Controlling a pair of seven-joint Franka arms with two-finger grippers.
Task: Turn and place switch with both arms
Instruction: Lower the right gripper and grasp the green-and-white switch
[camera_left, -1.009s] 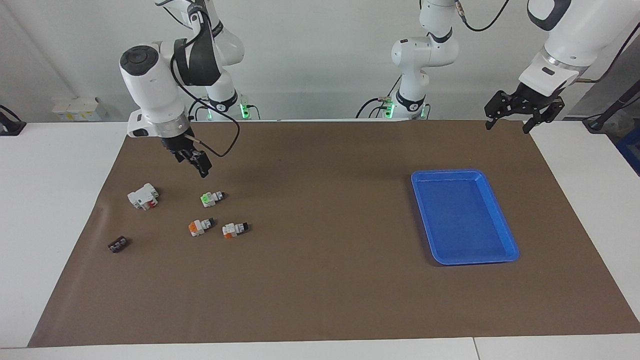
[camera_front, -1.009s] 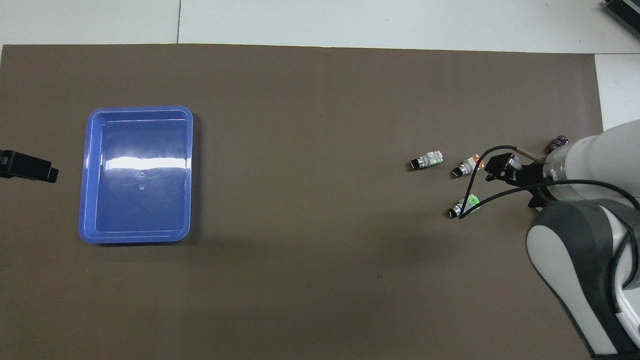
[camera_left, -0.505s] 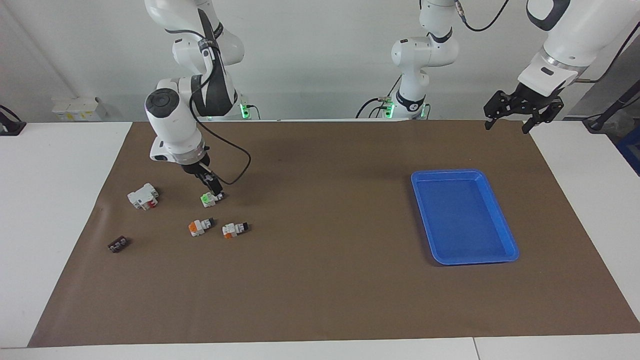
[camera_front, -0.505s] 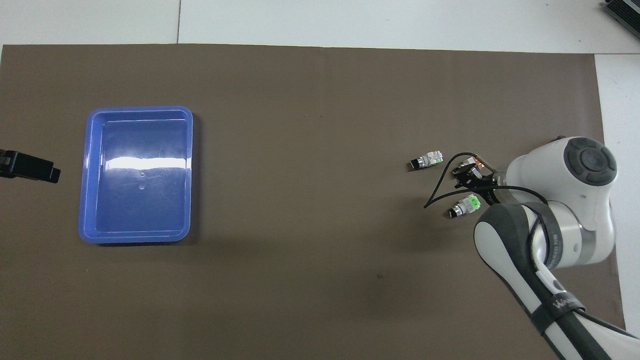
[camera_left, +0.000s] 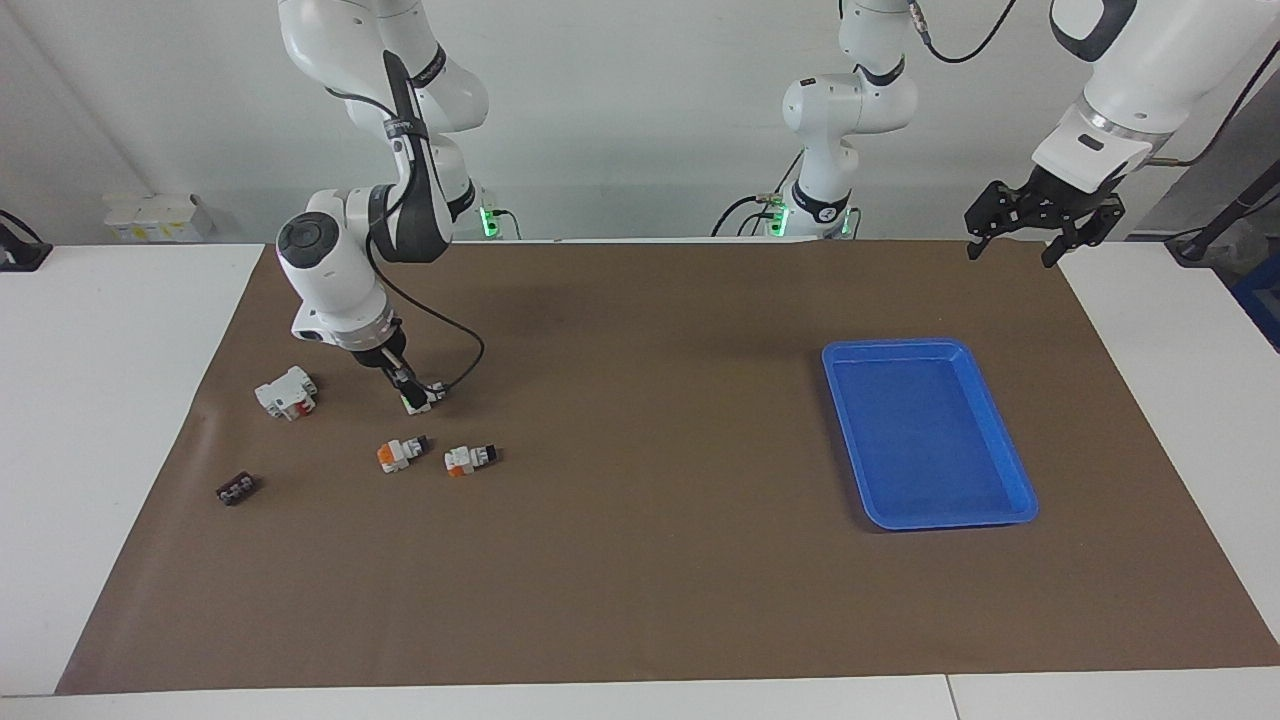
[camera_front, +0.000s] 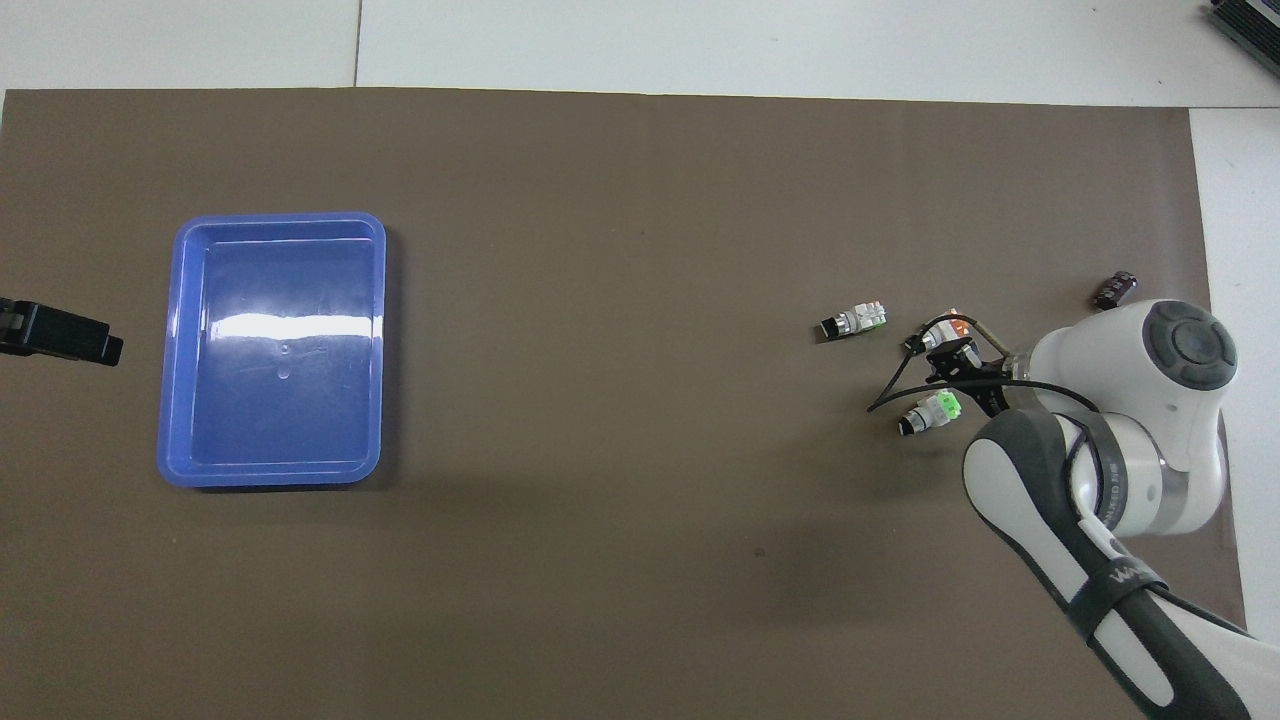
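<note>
Right end effector (camera_left: 408, 393) is dropping onto the green-ended switch (camera_left: 424, 396) on the worktop (camera_left: 640, 560); finger state unclear; grasp imminent. Left end effector (camera_left: 1040, 222) is waiting, spread.

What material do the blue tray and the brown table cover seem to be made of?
The blue tray looks like glossy moulded plastic: it has a bright glare streak, rounded corners and a raised rim. The brown table cover looks like matte paper or thin card, with no glare and a faint crease near one edge; which one is unclear.

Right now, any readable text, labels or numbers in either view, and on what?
White lettering on the right arm's dark grey band: too blurred to read.
Tiny white plastic switch with the green end, the two orange-ended switches, blue plastic tray: no text visible.
</note>
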